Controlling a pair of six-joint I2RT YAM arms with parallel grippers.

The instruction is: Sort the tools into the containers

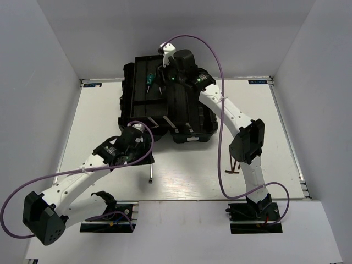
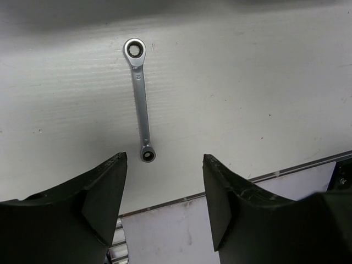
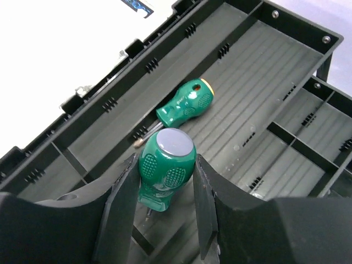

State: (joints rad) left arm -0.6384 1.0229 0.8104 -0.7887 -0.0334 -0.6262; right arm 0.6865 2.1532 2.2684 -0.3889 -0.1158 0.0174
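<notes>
Over the long compartment of the open black plastic toolbox [image 3: 264,60], at the upper middle of the overhead view, the right fingers [image 3: 122,209] clamp a stubby green-handled screwdriver [image 3: 166,162] by the sides of its handle. Its butt end faces the wrist camera and its blade points down into the tray. A second green-handled screwdriver [image 3: 187,102] lies on the ribbed floor just beyond it, near the compartment wall. For a clean release, I judge the fingers should lower until the blade is near the floor, beside its twin rather than on it, and only then part. At lower left in the overhead view, the left fingers [image 2: 104,192] stand wide apart, holding nothing, above the white tabletop [image 2: 247,82]. A slim silver metal wrench [image 2: 141,99] lies flat just beyond their tips and would need centring between them first.
</notes>
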